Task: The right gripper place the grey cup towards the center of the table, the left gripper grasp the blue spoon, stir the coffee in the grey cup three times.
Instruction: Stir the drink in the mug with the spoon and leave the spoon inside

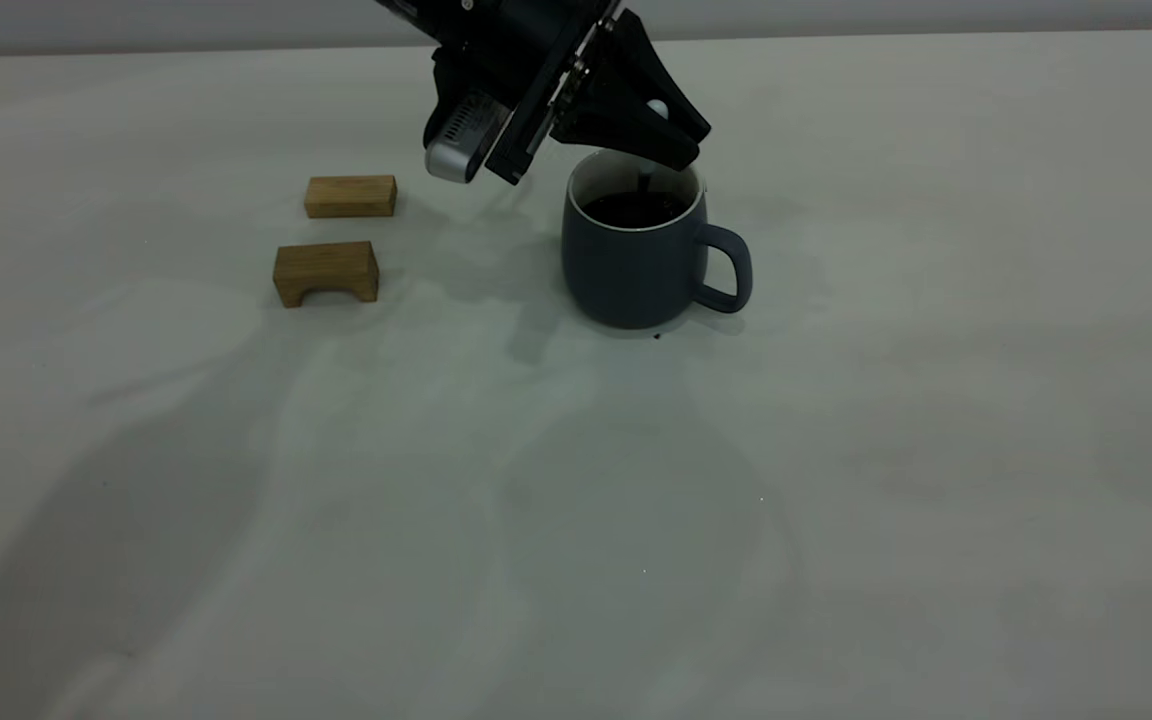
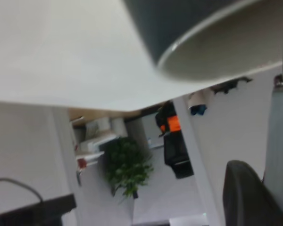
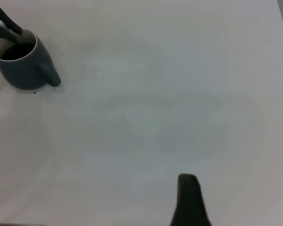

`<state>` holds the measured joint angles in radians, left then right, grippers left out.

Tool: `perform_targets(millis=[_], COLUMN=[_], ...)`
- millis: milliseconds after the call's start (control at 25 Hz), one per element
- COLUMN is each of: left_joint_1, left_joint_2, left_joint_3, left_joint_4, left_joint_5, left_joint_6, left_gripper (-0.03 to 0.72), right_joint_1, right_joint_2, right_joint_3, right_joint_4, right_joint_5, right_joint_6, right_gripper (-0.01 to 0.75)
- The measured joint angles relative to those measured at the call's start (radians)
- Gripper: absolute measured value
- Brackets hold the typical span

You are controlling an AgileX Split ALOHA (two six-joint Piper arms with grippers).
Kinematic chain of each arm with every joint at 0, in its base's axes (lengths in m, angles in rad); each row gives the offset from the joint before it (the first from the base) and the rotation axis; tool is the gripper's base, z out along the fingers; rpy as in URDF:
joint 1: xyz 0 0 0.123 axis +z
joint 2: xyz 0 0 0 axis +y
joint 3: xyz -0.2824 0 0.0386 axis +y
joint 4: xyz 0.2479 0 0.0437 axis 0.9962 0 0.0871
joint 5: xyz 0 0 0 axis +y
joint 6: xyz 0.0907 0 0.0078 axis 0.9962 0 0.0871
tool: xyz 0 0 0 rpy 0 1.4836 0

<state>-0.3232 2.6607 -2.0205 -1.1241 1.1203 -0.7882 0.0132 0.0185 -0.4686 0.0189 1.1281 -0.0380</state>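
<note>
While the grey cup stands near the table's far edge, we see coffee inside and the blue spoon dipping in, pinched by the left tool. Two wooden blocks lie toward the left edge. We cannot tell the right tool's state above bare table.

Blue spoon: bowl sunk in the coffee, handle largely masked by the left end effector; the right end effector is cut off, apparently one finger showing.
</note>
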Motion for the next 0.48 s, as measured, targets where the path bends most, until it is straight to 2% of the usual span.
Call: perform_targets(millis=[280, 360, 480], left_joint_1=[-0.023, -0.025, -0.026], left_joint_2=[0.0, -0.001, -0.04], left_joint_3=[0.0, 0.0, 0.0], left_joint_4=[0.07, 0.115, 0.244], left_joint_5=[0.043, 0.046, 0.046], left_joint_6=[-0.025, -0.018, -0.002], left_gripper=[0.429, 0.476, 0.503], right_joint_1=[0.0, 0.0, 0.0], right_joint_2=[0.0, 0.0, 0.0], right_joint_3=[0.0, 0.0, 0.0], right_joint_4=[0.0, 0.0, 0.0], right_joint_5=[0.0, 0.0, 0.0], right_joint_6=[0.0, 0.0, 0.0], right_gripper=[0.587, 0.587, 0.587])
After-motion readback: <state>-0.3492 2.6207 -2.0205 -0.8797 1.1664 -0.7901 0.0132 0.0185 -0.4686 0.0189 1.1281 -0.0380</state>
